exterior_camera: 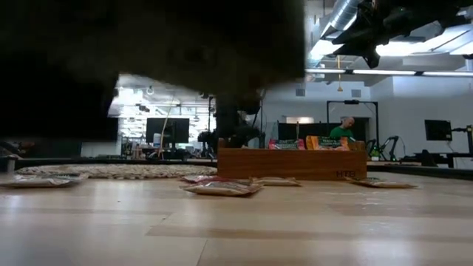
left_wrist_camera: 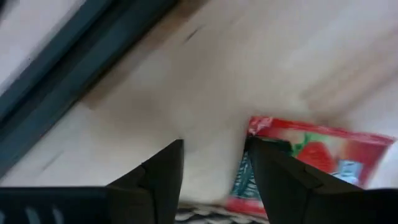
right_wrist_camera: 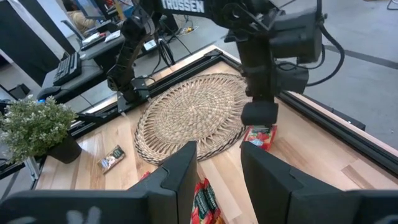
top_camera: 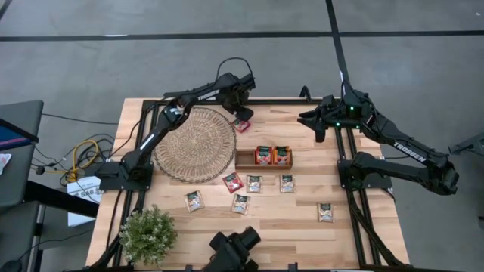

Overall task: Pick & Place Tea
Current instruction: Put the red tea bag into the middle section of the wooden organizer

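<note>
Hovering left gripper (left_wrist_camera: 211,180), jaws parted partway and empty, over red sachet (left_wrist_camera: 311,158) lying flat on tabletop (left_wrist_camera: 205,81); likely light, thin, limp, slippery, so pinching across one raised edge.

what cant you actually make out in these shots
- Low view: a dark blurred mass close to the camera blocks the upper left, hiding most of the left arm.
- Left wrist view: the red sachet is partly behind a finger, its print blurred.
- High view: labels on the sachets in the wooden tray are too small to read.
- Right wrist view: the right gripper covers the tray's near end.
</note>
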### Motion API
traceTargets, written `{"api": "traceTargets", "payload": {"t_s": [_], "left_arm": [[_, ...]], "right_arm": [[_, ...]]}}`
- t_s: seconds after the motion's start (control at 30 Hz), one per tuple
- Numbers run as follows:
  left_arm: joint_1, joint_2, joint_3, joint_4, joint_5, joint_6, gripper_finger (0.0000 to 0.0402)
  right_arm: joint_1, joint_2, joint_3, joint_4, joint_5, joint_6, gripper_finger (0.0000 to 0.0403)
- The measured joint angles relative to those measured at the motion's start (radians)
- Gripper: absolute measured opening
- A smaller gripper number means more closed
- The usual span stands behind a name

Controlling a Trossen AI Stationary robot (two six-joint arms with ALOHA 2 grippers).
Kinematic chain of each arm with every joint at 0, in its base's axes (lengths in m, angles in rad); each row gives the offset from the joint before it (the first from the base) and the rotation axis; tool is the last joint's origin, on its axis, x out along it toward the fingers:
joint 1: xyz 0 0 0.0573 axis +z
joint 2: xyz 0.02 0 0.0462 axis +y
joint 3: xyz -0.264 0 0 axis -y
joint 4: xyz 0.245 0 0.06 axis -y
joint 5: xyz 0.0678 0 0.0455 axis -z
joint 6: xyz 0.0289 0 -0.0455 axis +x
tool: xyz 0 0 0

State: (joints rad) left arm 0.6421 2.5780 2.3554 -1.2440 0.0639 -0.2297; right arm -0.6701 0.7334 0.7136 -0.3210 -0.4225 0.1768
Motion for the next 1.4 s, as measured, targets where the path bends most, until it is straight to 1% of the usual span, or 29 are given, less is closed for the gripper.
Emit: {"api": "traceTargets", "payload": {"t_s": [0.07, 0.13, 0.3, 0.57, 0.83, 1.2, 1.33, 1.4], "left_arm": [[0.016, 0.013, 0.003, -0.007, 0.084, -0.01, 0.0177], [0.031, 0.015, 0.003, -0.013, 0.124, -0.02, 0.0176], [0.017, 0.015, 0.003, -0.014, 0.08, 0.001, 0.0162], [0.012, 0.015, 0.002, -0.014, 0.061, 0.028, 0.0131], [-0.003, 0.014, 0.002, -0.012, 0.004, 0.031, 0.0098], [-0.002, 0.01, 0.0, -0.011, -0.002, 0.031, 0.0069], [-0.009, 0.001, -0.002, -0.009, -0.034, 0.036, 0.0061], [-0.009, -0.007, -0.003, -0.012, -0.024, 0.038, 0.006]], "right_arm": [[0.0, 0.0, 0.0, 0.0, 0.0, 0.0, 0.0118], [0.0, 0.0, 0.0, 0.0, 0.0, 0.0, 0.0118], [0.0, 0.0, 0.0, 0.0, 0.001, -0.001, 0.0118], [0.0, 0.0, 0.0, 0.001, 0.002, -0.001, 0.0118], [0.0, 0.0, 0.0, 0.001, 0.002, 0.0, 0.0118], [0.0, 0.0, 0.0, 0.001, 0.002, 0.0, 0.0118], [0.0, 0.0, 0.0, 0.001, 0.002, 0.0, 0.0118], [0.0, 0.0, 0.0, 0.001, 0.002, 0.0, 0.0118]]}}
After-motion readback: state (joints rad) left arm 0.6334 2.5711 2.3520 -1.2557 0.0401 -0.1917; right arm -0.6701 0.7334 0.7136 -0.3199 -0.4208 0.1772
